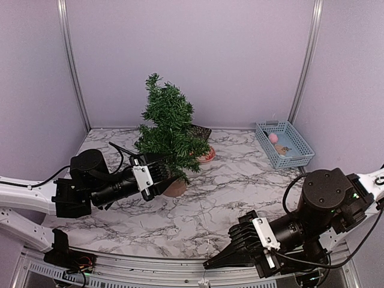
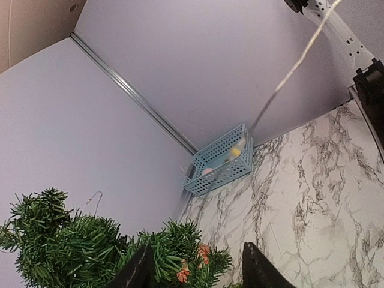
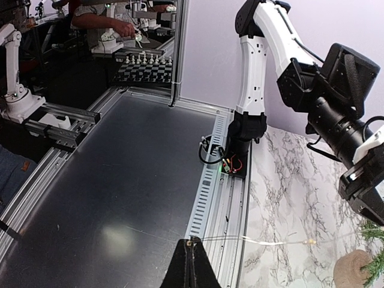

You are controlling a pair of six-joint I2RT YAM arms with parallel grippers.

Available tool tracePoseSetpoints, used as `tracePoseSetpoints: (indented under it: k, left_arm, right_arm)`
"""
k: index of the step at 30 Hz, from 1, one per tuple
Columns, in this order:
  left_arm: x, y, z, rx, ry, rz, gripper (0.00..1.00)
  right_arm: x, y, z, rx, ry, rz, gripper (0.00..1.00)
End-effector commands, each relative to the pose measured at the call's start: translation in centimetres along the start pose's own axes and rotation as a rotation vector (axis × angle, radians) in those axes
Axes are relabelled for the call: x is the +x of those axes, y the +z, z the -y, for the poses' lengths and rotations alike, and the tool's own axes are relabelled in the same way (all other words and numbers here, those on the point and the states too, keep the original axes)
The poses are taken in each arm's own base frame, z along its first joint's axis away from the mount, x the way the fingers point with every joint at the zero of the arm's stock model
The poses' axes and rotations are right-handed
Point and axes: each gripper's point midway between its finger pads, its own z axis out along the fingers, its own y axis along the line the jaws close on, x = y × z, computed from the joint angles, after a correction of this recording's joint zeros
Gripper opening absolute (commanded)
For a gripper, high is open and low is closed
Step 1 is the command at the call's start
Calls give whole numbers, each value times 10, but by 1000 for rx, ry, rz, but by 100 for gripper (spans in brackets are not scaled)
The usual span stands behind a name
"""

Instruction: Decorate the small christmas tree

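Small christmas tree [image 1: 168, 120] stands upright toward the back left of the marble counter [image 1: 240, 180], on its round tan base [image 1: 176, 188]. It looks light and top-heavy. The needle branches are probably soft and springy, so they would bend under a touch and spring back, and a sideways push high up could tip it. The safest places to take hold look like the trunk low down or the base. Anything hung on it should go over a branch tip with little force.

The left claw [image 2: 197, 255] reaches into the lower branches from the tree's left. Its fingers [image 2: 257, 270] stand apart with greenery between them and a gap on one side, so it does not look clamped on anything. Small orange bits show among the needles there, but I cannot tell what they are.

The right claw [image 3: 191, 247] is well away, at the near edge of the counter. It is pressed together, and its tips pinch a thin wire with tiny lights [image 3: 276, 242], which runs off toward the tree.

A blue basket [image 1: 293, 161] sits at the back right, well apart from the tree, with a pink ball [image 1: 273, 137] inside
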Motion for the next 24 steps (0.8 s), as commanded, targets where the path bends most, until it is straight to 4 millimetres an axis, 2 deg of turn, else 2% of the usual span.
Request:
tracePoseSetpoints:
  k: [1,3,7,13,18,24]
  left_arm:
    - [-17,2,1,34,16,44,45]
    - [-18,-1,1,34,9,47,38]
    - [-11,-12,-1,22,-24,22,21]
    - [0,-26,-2,-4,-100,-3,0]
    - [15,-30,-1,-29,-132,-42,0]
    - [31,-44,-23,-132,-217,-54,0]
  right_arm:
    - [-5,-1,2,17,2,10,0]
    - [-6,-3,2,18,1,13,0]
    - [-8,-11,16,103,4,18,0]
    - [-5,-21,49,292,-19,-22,0]
    - [-8,-33,90,493,-47,-62,0]
    - [-19,-63,143,721,-79,-63,0]
